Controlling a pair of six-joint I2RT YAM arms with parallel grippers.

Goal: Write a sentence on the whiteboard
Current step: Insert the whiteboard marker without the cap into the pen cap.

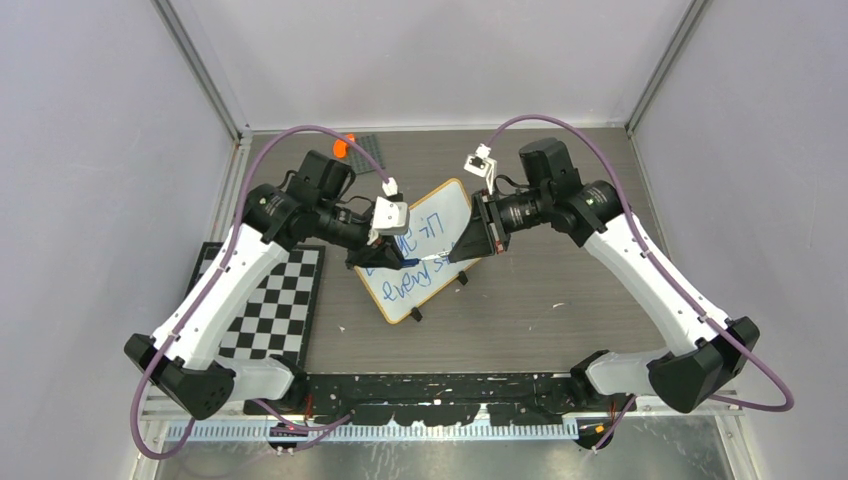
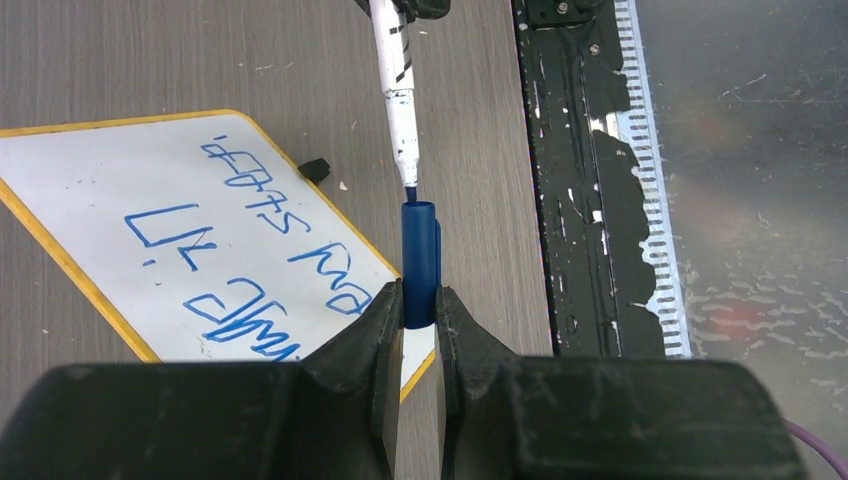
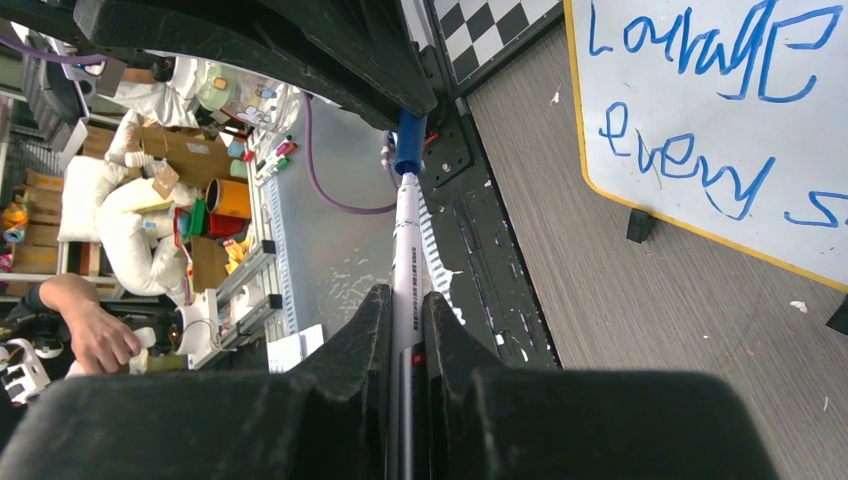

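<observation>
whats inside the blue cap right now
The tip of the marker shows at the open mouth of the blue cap. The cap's opaque wall hides anything deeper inside.

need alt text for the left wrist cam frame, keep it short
The left gripper pinches a blue cap between its fingers, and the tip of a white marker sits at the cap's open end. To the left, the whiteboard with blue writing lies on the wood-grain table.
</observation>
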